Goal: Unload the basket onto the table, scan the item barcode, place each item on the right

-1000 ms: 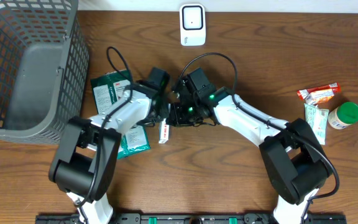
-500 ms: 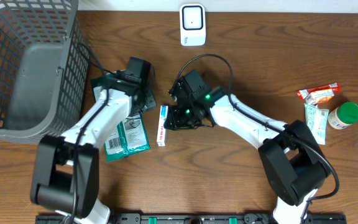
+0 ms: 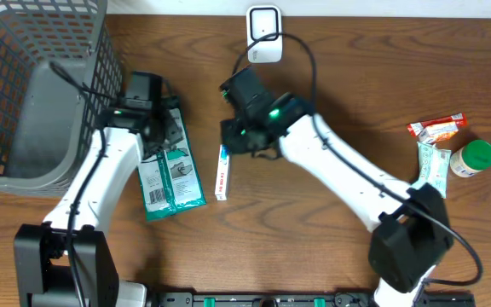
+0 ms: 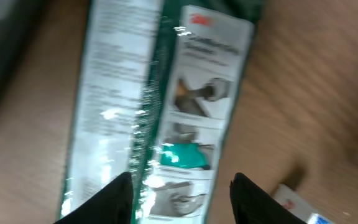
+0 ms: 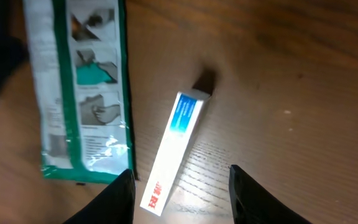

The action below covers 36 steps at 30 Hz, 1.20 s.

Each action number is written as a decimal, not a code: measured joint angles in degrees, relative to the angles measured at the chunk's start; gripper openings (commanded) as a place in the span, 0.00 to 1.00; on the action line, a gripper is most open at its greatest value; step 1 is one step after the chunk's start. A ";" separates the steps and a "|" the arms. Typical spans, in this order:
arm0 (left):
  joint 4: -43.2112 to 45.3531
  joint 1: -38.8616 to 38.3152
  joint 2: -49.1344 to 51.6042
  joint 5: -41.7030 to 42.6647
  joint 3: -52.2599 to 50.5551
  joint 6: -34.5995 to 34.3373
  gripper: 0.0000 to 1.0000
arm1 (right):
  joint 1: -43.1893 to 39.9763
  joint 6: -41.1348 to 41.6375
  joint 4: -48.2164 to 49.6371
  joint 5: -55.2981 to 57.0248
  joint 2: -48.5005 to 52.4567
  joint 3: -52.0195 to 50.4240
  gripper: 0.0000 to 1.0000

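Left tool jaws apart, empty, right tool likewise, both pointing down

- A brown wood-grain table fills the overhead view.
- A pale strip runs along its far edge.
- Soft glare sits on the wood grain.

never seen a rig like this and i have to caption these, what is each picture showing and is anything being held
A robot's left arm and right arm work at a wooden table. The wide picture comes from a camera overhead. The other two come from a camera on each wrist, looking down at the table. On it lie a green packet, a small blue and white box, a grey basket, a white device that is likely the scanner, and at the right a snack wrapper and a green-capped bottle. The dark left fingers and right fingers stand apart, and nothing is held.
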 measured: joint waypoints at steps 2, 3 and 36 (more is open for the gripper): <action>-1.11 0.92 0.00 0.00 0.00 0.15 0.66 | 3.23 0.59 -0.15 3.06 1.51 -0.04 0.85; -1.44 1.09 0.00 0.02 0.00 0.04 0.67 | 4.55 0.98 -0.13 4.13 2.21 -0.07 0.85; -1.99 1.09 0.00 0.02 0.00 0.17 0.84 | 8.00 17.53 4.59 8.37 8.96 -5.20 0.18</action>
